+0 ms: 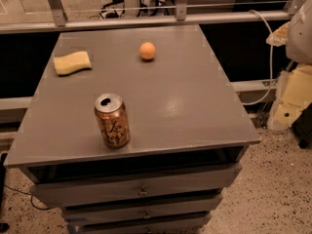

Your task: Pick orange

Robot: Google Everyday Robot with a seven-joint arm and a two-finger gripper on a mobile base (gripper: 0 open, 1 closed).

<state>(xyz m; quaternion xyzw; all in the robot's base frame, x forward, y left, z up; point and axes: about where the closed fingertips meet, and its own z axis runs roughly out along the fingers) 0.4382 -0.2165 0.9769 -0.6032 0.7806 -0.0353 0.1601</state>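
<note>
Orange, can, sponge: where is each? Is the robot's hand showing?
Orange [147, 50]: camera view, middle of the fruit.
Can [112, 123]: camera view, its side label.
Sponge [72, 63]: camera view, its top face.
Hand: not in view.

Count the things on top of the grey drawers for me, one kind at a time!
Orange: 1
Drink can: 1
Yellow sponge: 1
Total: 3
The gripper is out of view, so it is not counted.

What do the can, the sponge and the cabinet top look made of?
Can: thin metal, glossy bronze print, bright rim around its open mouth. Sponge: soft foam, likely; matte pale yellow, wavy outline. Cabinet top: grey painted, wood or metal unclear; soft sheen. The gripper is not in view.
</note>
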